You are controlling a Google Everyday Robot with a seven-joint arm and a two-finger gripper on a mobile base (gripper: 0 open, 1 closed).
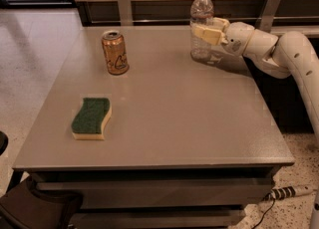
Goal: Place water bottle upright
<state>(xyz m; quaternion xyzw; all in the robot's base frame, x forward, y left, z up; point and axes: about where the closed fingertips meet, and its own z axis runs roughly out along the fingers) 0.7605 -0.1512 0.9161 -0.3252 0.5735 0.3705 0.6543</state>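
Note:
The water bottle [201, 13] is clear with a white cap and stands upright at the far right of the grey table [169, 118]. Its base is at or just above the table top. My gripper [208, 29] comes in from the right on a white arm [279, 54] and is shut around the bottle's middle. One cream finger [205, 34] crosses the front of the bottle, and the other sits behind it.
An orange-gold drink can [114, 52] stands upright at the far left of the table. A green and yellow sponge [91, 118] lies near the front left. A wooden wall with metal brackets [124, 5] runs behind the table. A power strip [289, 192] lies on the floor at the right.

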